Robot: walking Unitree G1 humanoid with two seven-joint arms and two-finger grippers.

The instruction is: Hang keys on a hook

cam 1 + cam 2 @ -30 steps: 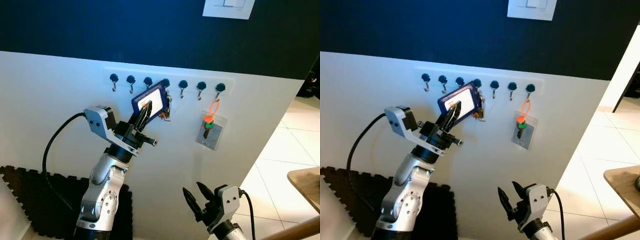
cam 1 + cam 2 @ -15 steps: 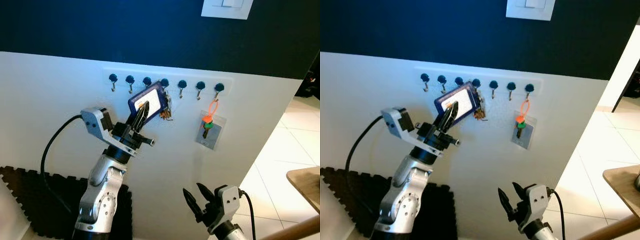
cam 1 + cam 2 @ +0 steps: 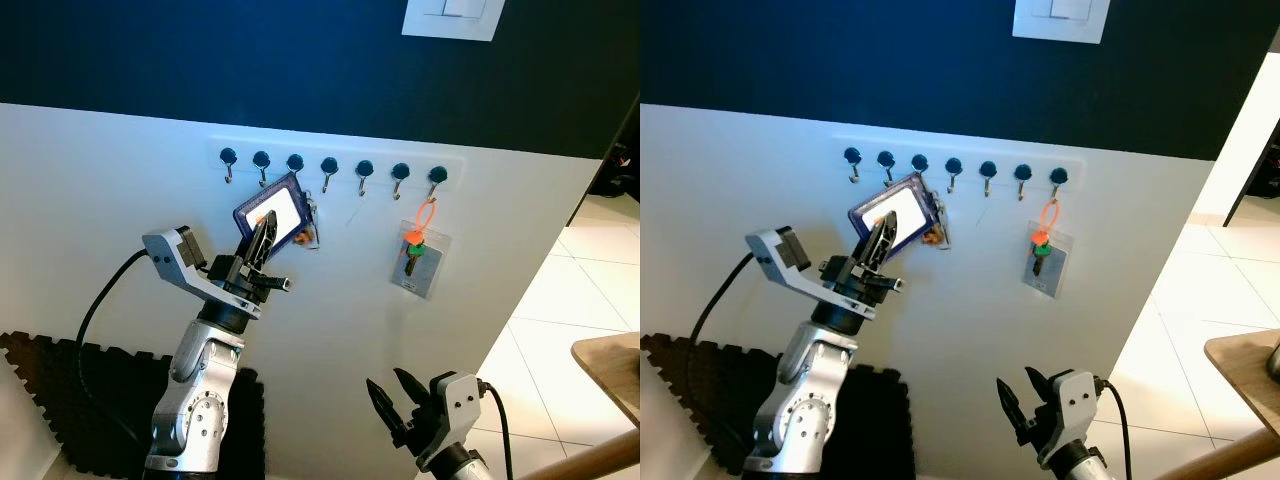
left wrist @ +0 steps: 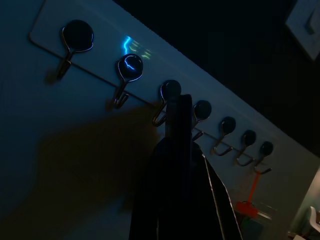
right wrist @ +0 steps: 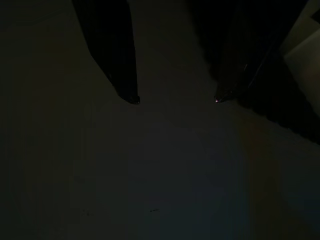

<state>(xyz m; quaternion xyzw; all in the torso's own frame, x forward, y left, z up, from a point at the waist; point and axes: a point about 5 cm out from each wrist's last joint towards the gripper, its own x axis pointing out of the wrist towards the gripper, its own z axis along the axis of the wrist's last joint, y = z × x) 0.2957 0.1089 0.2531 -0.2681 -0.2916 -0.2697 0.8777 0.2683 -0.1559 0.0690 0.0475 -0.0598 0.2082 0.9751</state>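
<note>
The keys hung as a small brownish bunch from a blue-framed card holder with a white face, tilted with its upper right corner highest. The left gripper had its two black fingers closed on the lower part of that holder, holding it against the white wall just below the hook rail. The holder sat under the second and third hooks from the rail's left end, and the keys dangled beneath the third hook; whether their ring touched any hook could not be told.

At the rail's right end, an orange loop hung from the last hook, carrying a clear pouch with green and orange tags.

In the left wrist view the picture was dim: the row of round-headed hooks showed, but the holder and fingers merged into one dark shape.

Well below the rail, the right gripper hung idle with its fingers spread apart and nothing between them. Its own wrist view was nearly black, showing only two finger tips.
</note>
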